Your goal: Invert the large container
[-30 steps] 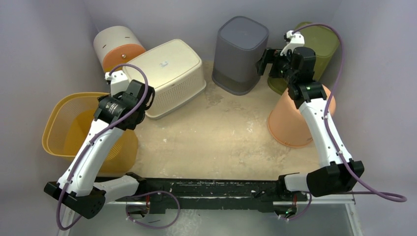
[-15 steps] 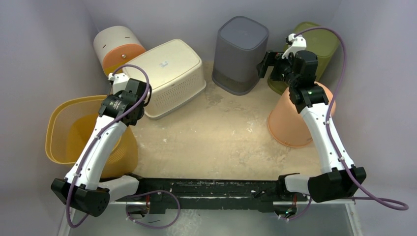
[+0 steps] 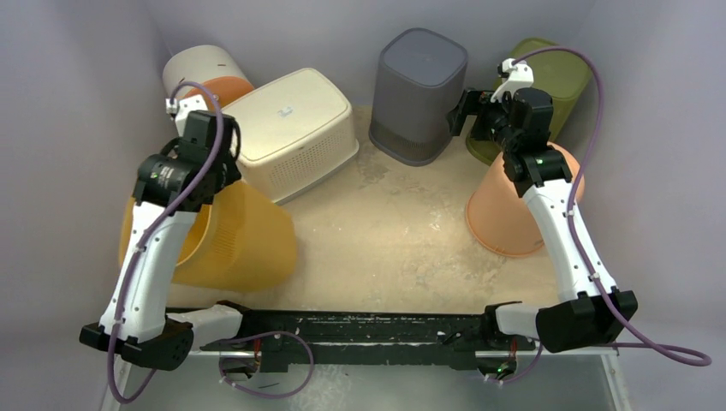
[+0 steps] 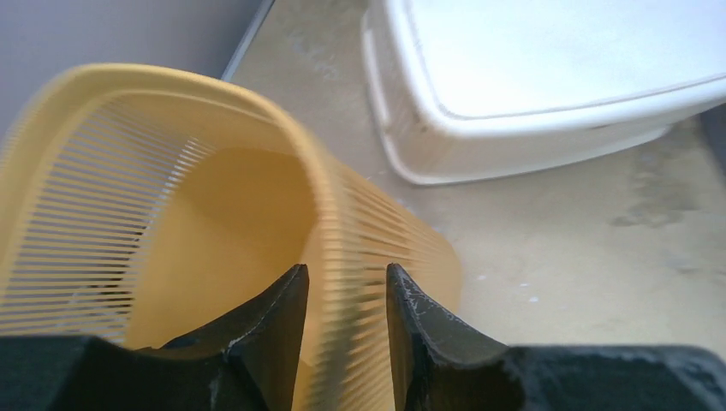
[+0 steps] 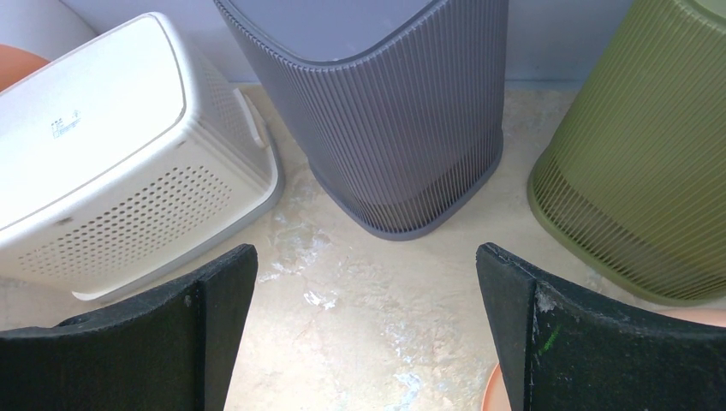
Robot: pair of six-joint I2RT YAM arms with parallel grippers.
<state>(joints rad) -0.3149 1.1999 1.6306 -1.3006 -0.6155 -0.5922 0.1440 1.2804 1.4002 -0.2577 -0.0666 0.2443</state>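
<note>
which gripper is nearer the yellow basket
Left. The left gripper is closed on the yellow basket at its rim, one finger inside and one outside. The right gripper hangs open far off, beside the grey bin.

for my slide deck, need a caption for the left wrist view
Left hand pinching the rim of the tilted yellow basket, white bin beyond.

The slatted basket (image 3: 248, 244) lies near left, the perforated crate (image 3: 295, 128) behind it, the ribbed bin (image 3: 419, 94) right of that.
</note>
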